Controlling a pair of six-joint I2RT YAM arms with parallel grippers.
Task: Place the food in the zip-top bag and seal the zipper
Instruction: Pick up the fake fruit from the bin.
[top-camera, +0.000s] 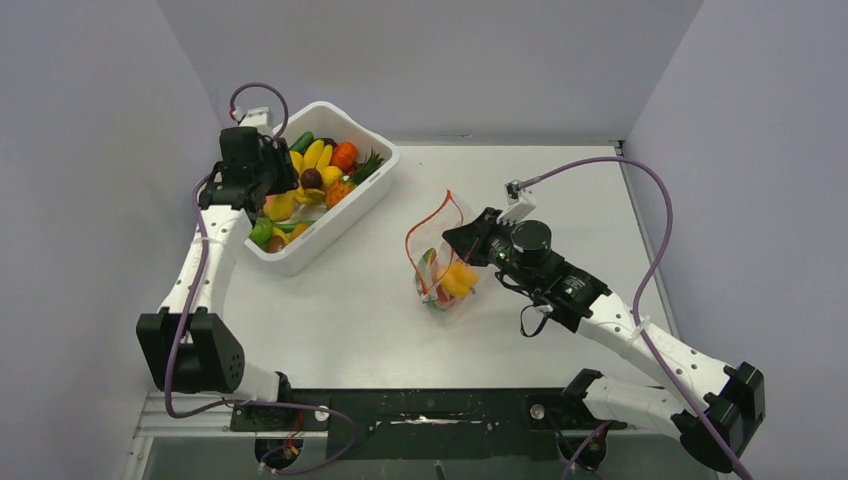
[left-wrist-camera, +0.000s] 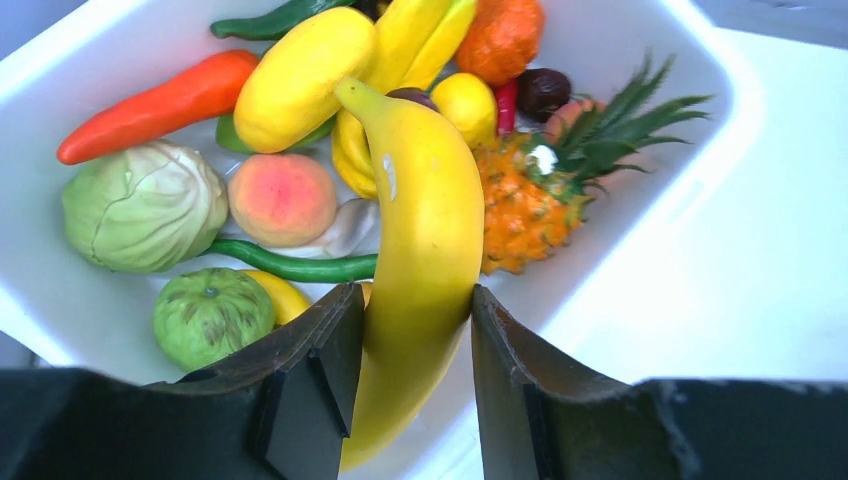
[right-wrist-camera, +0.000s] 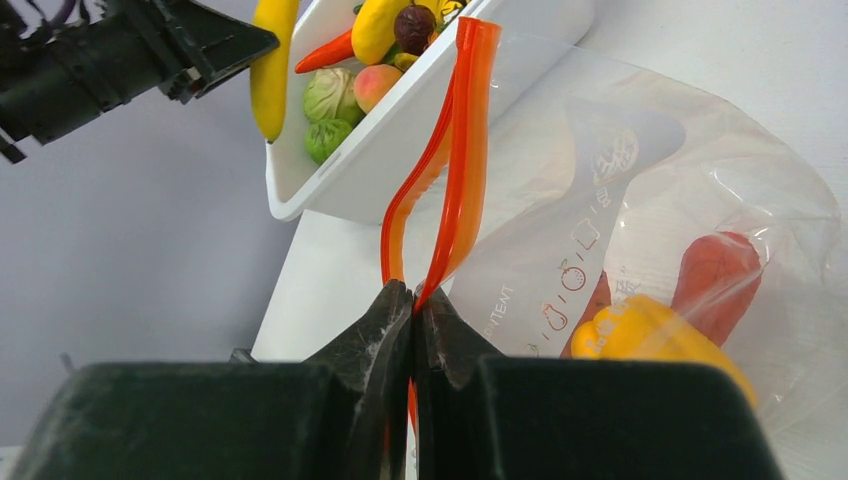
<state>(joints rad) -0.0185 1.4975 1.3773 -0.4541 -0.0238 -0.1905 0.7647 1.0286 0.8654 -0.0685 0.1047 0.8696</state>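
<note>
My left gripper (left-wrist-camera: 415, 340) is shut on a yellow banana (left-wrist-camera: 425, 230) and holds it just above the white tub (left-wrist-camera: 700, 80). From above, that gripper (top-camera: 285, 190) hangs over the tub's left half. The zip-top bag (top-camera: 440, 250) lies mid-table, its mouth gaping toward the tub. My right gripper (right-wrist-camera: 413, 300) is shut on the bag's red zipper (right-wrist-camera: 460, 150) partway along the right side of the mouth, and the two strips part above the fingers. Inside the bag (right-wrist-camera: 640, 200) lie a yellow pepper (right-wrist-camera: 650, 335) and a red piece (right-wrist-camera: 715, 275).
The tub (top-camera: 370, 195) stands at the back left, full of food: cabbage (left-wrist-camera: 145, 205), peach (left-wrist-camera: 282, 198), pineapple (left-wrist-camera: 525, 195), carrot (left-wrist-camera: 160, 105) and more. Grey walls close in the white table (top-camera: 560, 200) on three sides.
</note>
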